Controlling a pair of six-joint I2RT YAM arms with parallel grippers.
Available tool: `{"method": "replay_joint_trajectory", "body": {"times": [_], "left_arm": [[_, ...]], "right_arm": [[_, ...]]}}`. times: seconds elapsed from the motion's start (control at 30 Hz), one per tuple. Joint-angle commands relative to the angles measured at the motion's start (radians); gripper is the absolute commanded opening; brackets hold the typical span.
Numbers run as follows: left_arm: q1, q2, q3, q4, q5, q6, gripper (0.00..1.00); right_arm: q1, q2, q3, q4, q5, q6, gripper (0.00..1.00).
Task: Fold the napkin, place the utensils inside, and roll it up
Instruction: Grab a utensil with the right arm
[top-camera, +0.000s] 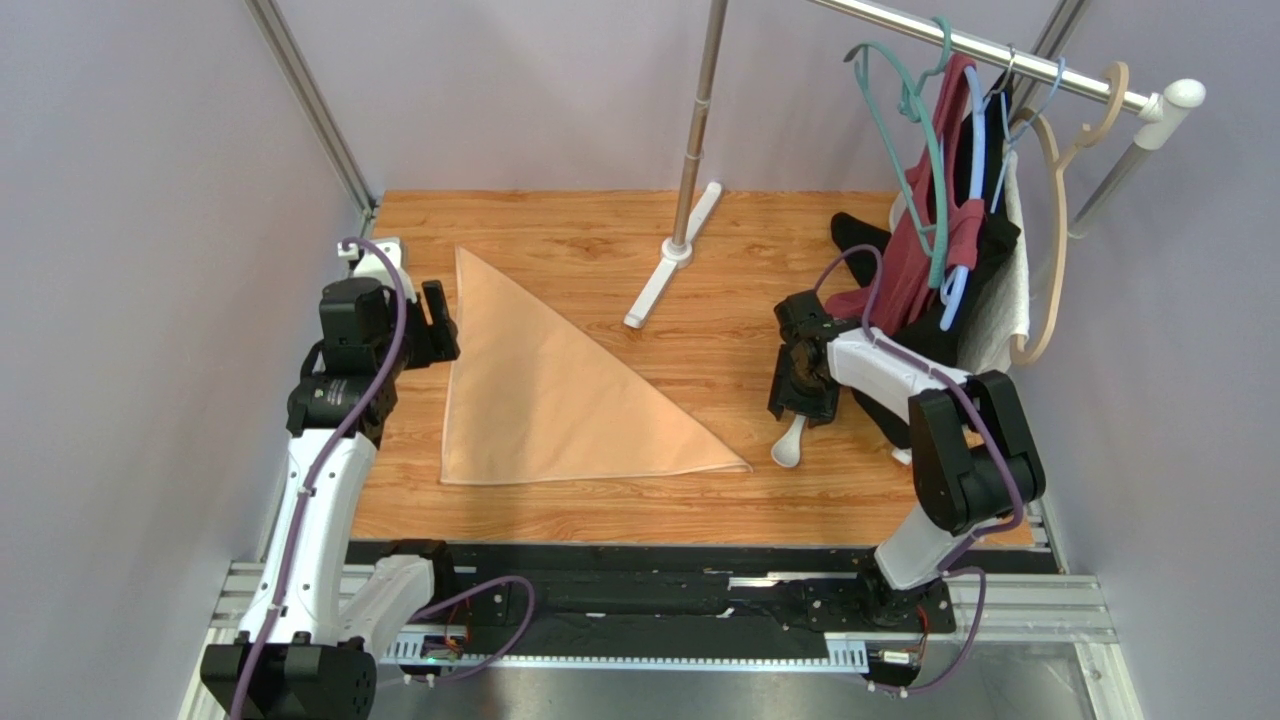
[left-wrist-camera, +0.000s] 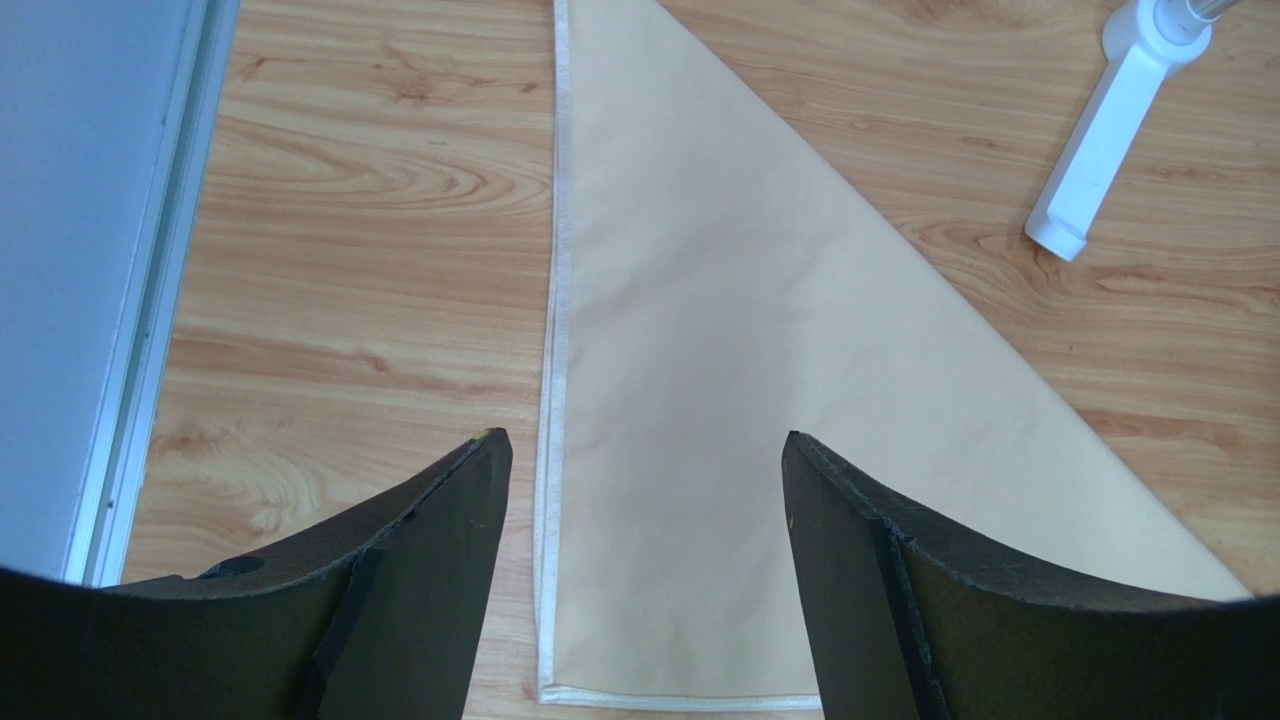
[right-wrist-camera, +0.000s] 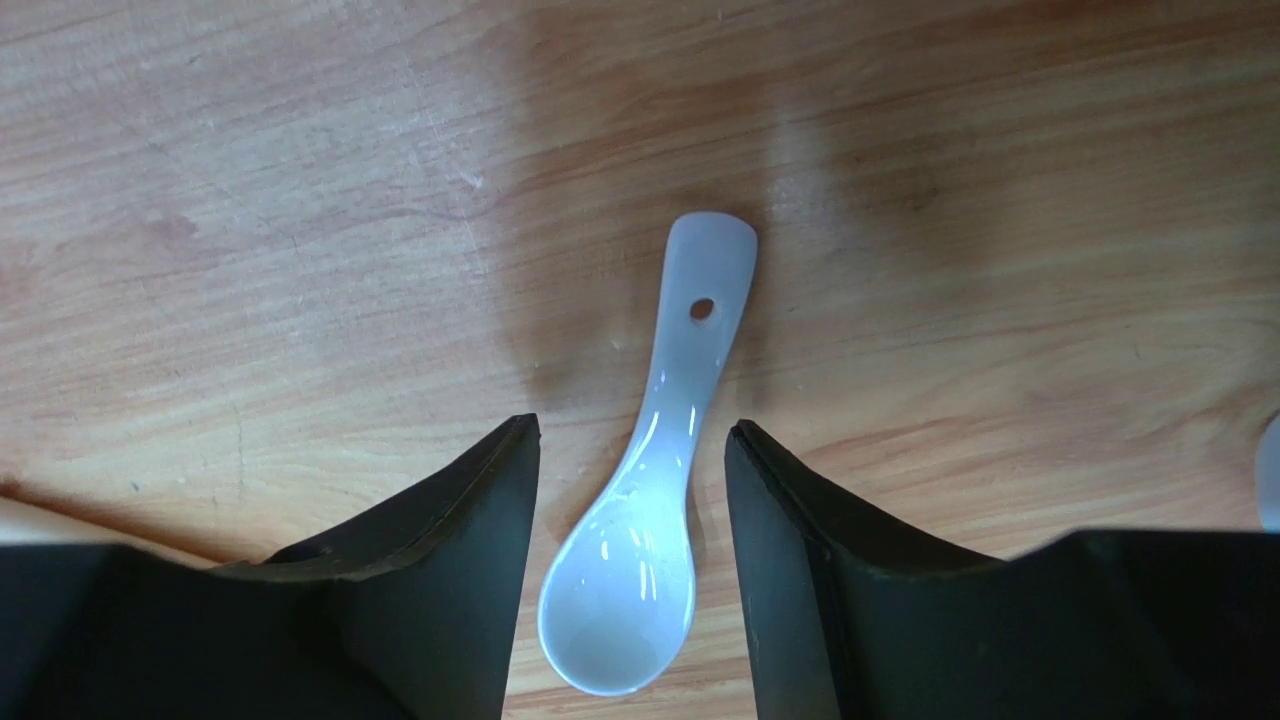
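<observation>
To the right of the napkin (top-camera: 556, 398), the right gripper (right-wrist-camera: 628, 435) is down close to the table (top-camera: 721, 308), its 2 fingers set apart on either side of the spoon (right-wrist-camera: 649, 518). They straddle the slim neck, with the bowl nearest the wrist and the handle pointing away. A sliver of wood shows on each side, so the jaws are open and nothing is gripped.

The spoon lies flat on the wood just off the napkin's right-hand corner, clear of the cloth. On the napkin's left side, the left gripper (left-wrist-camera: 639, 450) is wide open and empty above the hemmed left edge. The napkin lies flat, folded into 1 triangle.

The fold looks done, so the step in hand seems to be picking up the spoon. The next move calls for closing squarely on the neck, as the glossy, rounded spoon could pivot or slip. Then comes a lift and a carry leftward onto the napkin.
</observation>
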Motion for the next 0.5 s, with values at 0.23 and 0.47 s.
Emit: {"method": "replay_joint_trajectory", "body": {"times": [0.23,0.47], "left_arm": [[-0.025,-0.011,0.001,0.019,0.009,0.023,0.76],[-0.025,0.0,0.001,0.021,0.009,0.025,0.75]], "right_arm": [[0.014,0.129,0.097,0.073,0.02,0.002,0.22],[0.106,0.216,0.18,0.131,-0.046,-0.124,0.04]]}}
